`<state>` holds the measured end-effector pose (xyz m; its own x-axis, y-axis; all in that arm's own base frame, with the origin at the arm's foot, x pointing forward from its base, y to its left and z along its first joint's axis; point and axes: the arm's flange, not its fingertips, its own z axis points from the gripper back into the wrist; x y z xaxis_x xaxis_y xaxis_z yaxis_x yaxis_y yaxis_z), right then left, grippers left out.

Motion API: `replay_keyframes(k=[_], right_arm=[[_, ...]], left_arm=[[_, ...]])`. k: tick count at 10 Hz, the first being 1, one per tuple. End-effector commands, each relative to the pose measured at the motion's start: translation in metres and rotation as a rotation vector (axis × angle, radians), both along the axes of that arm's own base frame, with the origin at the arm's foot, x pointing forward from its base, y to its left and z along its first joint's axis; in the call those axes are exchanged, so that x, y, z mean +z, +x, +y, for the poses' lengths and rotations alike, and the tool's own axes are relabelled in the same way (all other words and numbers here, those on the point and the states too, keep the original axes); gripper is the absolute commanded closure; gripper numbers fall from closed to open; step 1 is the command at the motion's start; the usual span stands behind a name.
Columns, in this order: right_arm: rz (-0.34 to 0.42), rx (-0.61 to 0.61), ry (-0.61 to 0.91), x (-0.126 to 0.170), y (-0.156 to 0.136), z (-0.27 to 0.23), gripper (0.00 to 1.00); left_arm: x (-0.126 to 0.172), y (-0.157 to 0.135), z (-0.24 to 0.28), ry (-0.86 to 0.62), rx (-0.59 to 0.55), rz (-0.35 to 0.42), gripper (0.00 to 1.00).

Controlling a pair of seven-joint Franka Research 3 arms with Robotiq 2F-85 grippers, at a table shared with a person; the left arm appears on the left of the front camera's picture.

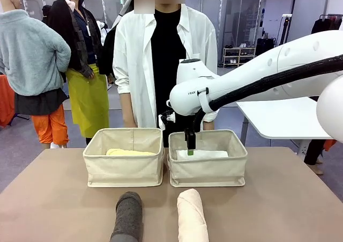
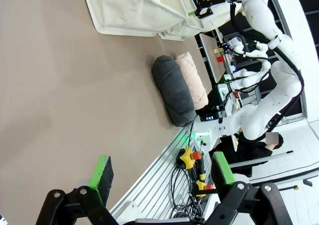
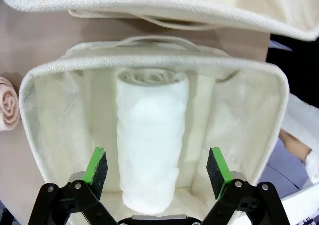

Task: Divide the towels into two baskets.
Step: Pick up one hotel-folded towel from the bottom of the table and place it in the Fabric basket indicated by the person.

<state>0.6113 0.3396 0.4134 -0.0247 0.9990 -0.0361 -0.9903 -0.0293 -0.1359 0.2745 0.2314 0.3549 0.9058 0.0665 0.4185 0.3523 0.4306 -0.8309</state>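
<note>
Two cream baskets stand side by side mid-table. The left basket (image 1: 123, 169) holds the pale yellow towel (image 1: 130, 152). In the right basket (image 1: 208, 172) lies the white towel (image 1: 209, 154). My right gripper (image 1: 190, 145) hangs just above that towel, open and holding nothing. In the right wrist view the white towel (image 3: 149, 130) lies lengthwise on the floor of the basket (image 3: 239, 115), between the spread pads of the right gripper (image 3: 157, 167). The dark grey towel (image 1: 127, 216) and the pale pink towel (image 1: 192, 216) lie near the table's front edge. My left gripper (image 2: 162, 170) is open over bare table, well away from the grey towel (image 2: 173, 89).
A person in a white shirt (image 1: 161, 54) stands right behind the baskets, with a hand (image 3: 294, 145) near the right basket's far side. A white side table (image 1: 284, 116) stands at the right. Bare table lies on both sides of the baskets.
</note>
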Motion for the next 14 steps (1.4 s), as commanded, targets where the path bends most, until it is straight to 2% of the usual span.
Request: replay_keyframes(k=[1,11,13,14], right_arm=[[0.021,0.014,0.014,-0.007,0.002,0.001,0.00],[0.014,0.002,0.001,-0.009,0.002,0.002,0.00],[0.031,-0.107,0.088,0.031,-0.021,-0.039,0.00],[0.045,-0.163,0.150,0.043,-0.034,-0.058,0.00]], left_arm=[[0.003,-0.006,-0.001,-0.001,-0.005,-0.006,0.00],[0.003,-0.006,-0.001,-0.001,-0.005,-0.006,0.00],[0.003,-0.006,-0.001,-0.001,-0.005,-0.006,0.00],[0.003,-0.006,-0.001,-0.001,-0.005,-0.006,0.00]])
